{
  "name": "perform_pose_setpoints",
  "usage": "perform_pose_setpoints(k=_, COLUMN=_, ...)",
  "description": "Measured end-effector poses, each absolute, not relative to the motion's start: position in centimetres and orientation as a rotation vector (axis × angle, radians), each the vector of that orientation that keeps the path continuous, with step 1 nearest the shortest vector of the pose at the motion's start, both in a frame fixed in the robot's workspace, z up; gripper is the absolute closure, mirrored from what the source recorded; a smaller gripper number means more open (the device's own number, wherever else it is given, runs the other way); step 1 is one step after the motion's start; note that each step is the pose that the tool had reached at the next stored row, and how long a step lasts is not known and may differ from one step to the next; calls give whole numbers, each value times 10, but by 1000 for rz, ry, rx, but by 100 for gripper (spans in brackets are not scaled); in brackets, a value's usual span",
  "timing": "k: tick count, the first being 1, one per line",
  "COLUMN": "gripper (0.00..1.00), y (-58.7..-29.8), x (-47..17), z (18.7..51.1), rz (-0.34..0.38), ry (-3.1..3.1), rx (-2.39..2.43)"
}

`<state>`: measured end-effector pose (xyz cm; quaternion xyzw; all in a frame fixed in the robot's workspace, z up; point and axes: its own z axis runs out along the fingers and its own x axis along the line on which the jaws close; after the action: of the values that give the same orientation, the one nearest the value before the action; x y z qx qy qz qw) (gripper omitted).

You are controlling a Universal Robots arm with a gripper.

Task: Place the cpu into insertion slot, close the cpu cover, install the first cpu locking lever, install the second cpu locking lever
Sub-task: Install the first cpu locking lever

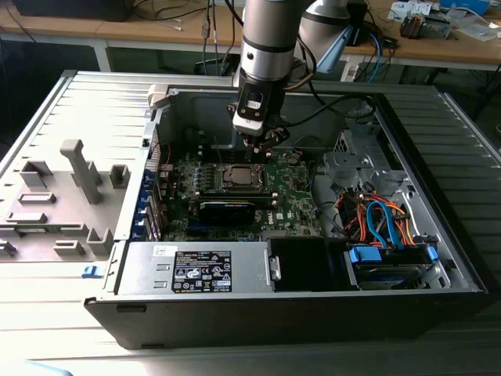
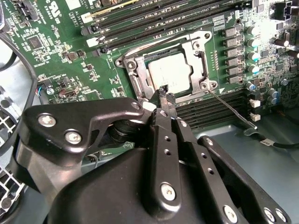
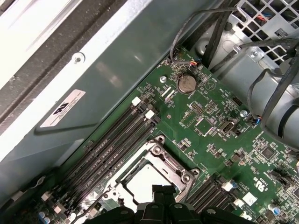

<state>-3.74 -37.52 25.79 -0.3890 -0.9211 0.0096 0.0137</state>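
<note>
We log the fingers (image 2: 162, 93) pressed together at the cpu cover's (image 2: 195, 46) 1 o'clock in the exterior view, and we judge that square pressure, clear of the locking lever (image 2: 231, 108), works best.

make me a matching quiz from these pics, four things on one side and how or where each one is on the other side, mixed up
Things:
1. cpu
2. cpu cover
3. gripper
4. coin battery

States:
a. round and silver
b. shut, tips close to the cpu
c. grey square lying flat inside the cut-out
d. metal frame folded down flat

Pairs: 1-c, 2-d, 3-b, 4-a
</note>
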Motion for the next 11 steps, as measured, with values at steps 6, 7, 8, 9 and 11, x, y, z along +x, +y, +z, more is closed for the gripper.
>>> perform_pose_setpoints(k=6, gripper=89, y=-375, x=-37, z=258, rz=30, ry=-2877, rx=-1193)
perform_pose_setpoints(k=7, gripper=89, y=-375, x=-37, z=258, rz=30, ry=-2879, rx=-1189)
perform_pose_setpoints(k=8, gripper=89, y=-375, x=-37, z=258, rz=30, ry=-2881, rx=-1184)
perform_pose_setpoints(k=9, gripper=89, y=-375, x=-37, z=258, rz=30, ry=-2882, rx=-1181)
perform_pose_setpoints(k=11, gripper=89, y=-375, x=-37, z=258, rz=30, ry=-2884, rx=-1175)
